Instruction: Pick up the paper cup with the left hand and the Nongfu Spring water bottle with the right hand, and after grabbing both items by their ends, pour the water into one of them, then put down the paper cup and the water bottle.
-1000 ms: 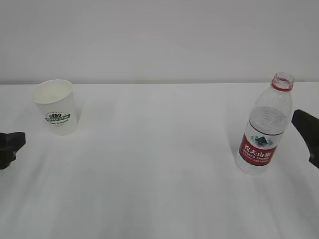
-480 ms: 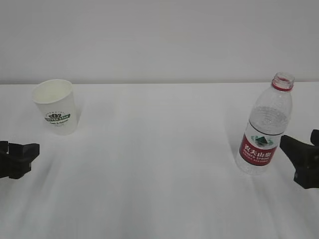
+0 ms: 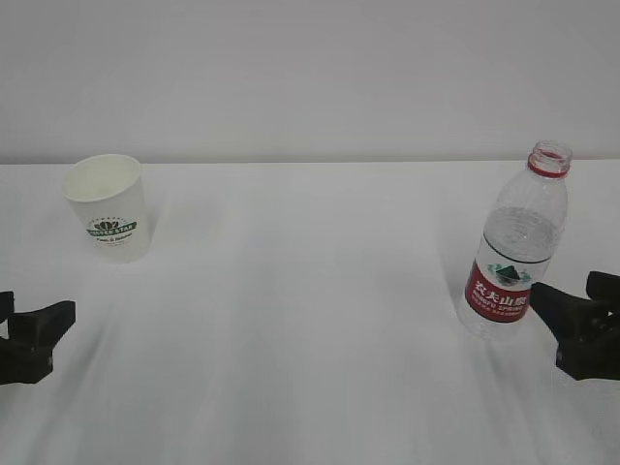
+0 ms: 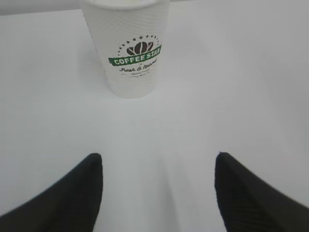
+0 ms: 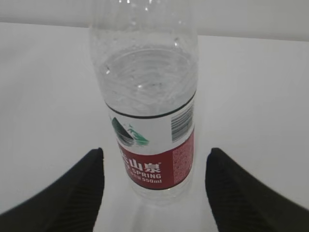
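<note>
The paper cup (image 3: 108,206) (image 4: 129,48), white with a green coffee logo, stands upright at the far left of the white table. My left gripper (image 3: 34,334) (image 4: 157,159) is open, low over the table and well short of the cup. The uncapped Nongfu Spring water bottle (image 3: 513,252) (image 5: 147,104) stands upright at the right; clear water fills it to above its red label. My right gripper (image 3: 567,320) (image 5: 154,154) is open just beside the bottle's base, its fingers still short of it.
The white table (image 3: 310,320) runs back to a plain pale wall (image 3: 310,68). Nothing else stands on it; bare surface lies between cup and bottle.
Both grippers have come further into view. The left one slid right and slightly down toward the front. The right one moved left and lower, closing in on the bottle's base. Cup and bottle stayed still.
</note>
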